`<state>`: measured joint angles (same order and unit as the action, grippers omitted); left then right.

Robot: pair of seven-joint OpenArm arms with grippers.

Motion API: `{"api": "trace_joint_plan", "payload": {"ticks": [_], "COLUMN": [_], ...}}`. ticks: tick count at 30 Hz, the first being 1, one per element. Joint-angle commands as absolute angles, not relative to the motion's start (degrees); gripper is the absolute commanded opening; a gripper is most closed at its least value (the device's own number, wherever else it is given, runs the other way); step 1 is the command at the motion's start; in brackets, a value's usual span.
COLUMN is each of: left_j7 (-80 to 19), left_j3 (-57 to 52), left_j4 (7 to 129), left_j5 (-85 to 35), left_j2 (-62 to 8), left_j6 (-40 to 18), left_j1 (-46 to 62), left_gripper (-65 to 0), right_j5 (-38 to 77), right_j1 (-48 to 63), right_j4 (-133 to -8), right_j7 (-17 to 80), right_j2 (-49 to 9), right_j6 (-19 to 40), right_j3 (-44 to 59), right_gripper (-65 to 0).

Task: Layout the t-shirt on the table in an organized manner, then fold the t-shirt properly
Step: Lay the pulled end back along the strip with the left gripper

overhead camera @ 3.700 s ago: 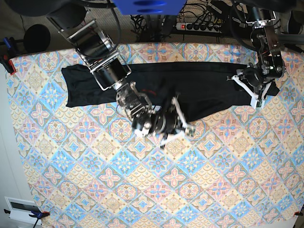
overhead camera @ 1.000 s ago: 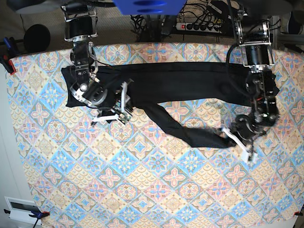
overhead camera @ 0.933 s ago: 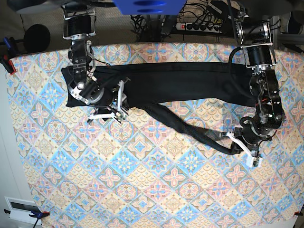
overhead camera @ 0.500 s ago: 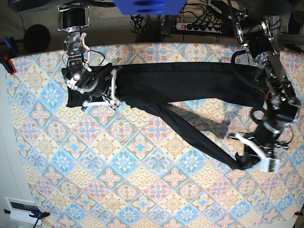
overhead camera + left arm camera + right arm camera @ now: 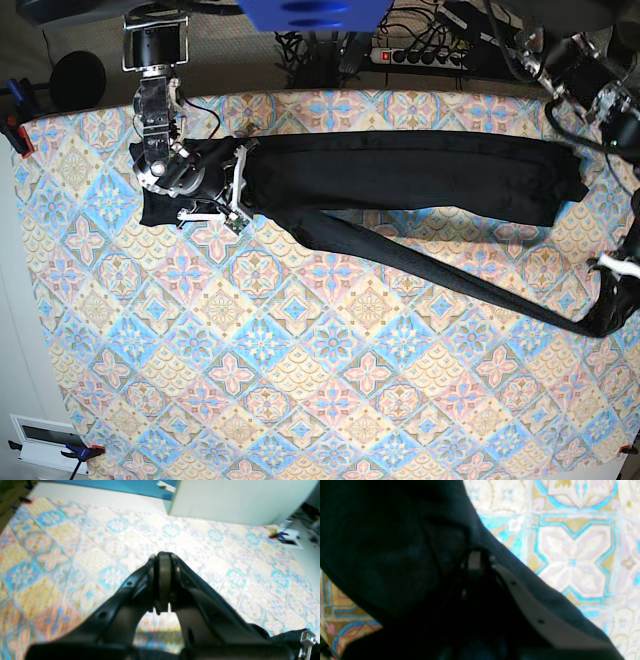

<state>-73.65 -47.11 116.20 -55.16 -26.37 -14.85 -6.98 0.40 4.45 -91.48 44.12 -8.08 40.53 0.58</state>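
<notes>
Black t-shirt (image 5: pixel 400 175) stretches along the table's (image 5: pixel 300 380) 12 o'clock edge; my right gripper (image 5: pixel 215 190) clamps its 9 o'clock end, my left gripper (image 5: pixel 612 300) grips a sleeve toward 4 o'clock.

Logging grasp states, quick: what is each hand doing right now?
Left hand: closed; base view shows it holding the t-shirt's stretched-out strip.
Right hand: closed on the t-shirt.

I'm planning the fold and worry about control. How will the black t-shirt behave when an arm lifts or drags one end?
Probably very floppy: the t-shirt trails in a long thin strip toward the left gripper at the table edge. It seems light and thin, draping over the right gripper. Expect it to stretch and bunch rather than slide as one piece.
</notes>
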Motion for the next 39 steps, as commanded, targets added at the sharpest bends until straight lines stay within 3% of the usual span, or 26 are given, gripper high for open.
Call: {"api": "trace_joint_plan", "payload": {"ticks": [1,9,17,24,27,39], "left_j7": [-71.9,-71.8,-71.5,-70.9,-66.1,-56.2], "left_j3": [-48.7,-57.5,-57.5,-46.7,-42.9,-40.7], "left_j4": [116.9,116.9,116.6,116.4,116.6,116.6], "left_j5": [-57.3,-67.0,-67.4,-50.8,-45.7,-43.6], "left_j2": [-28.4,-30.8,-30.4,-30.2,-29.6,-29.8], "left_j6": [-14.7,-14.8,-14.8,-14.8,-14.8,-14.8], "left_j1": [-5.5,13.2,26.7,26.8,26.9,27.0], "left_gripper": [-65.0,-65.0,-64.9,-64.9,-64.9,-65.0], "right_j5": [-2.6,-2.6,-2.5,-2.5,-2.5,-2.5], "right_j1": [4.4,4.6,4.8,4.8,4.8,4.5], "right_j4": [-91.6,-91.7,-92.4,-95.3,-95.3,-95.1], "right_j7": [46.9,46.9,46.7,46.9,46.9,46.9], "right_j2": [-8.7,-8.7,-8.7,-8.7,-8.7,-8.7], "right_j6": [40.0,40.0,40.0,40.0,40.0,40.0], "right_j3": [1.5,2.0,2.0,1.5,1.5,1.5], "right_gripper": [-61.6,-61.6,-61.6,-61.6,-61.6,-61.6]}}
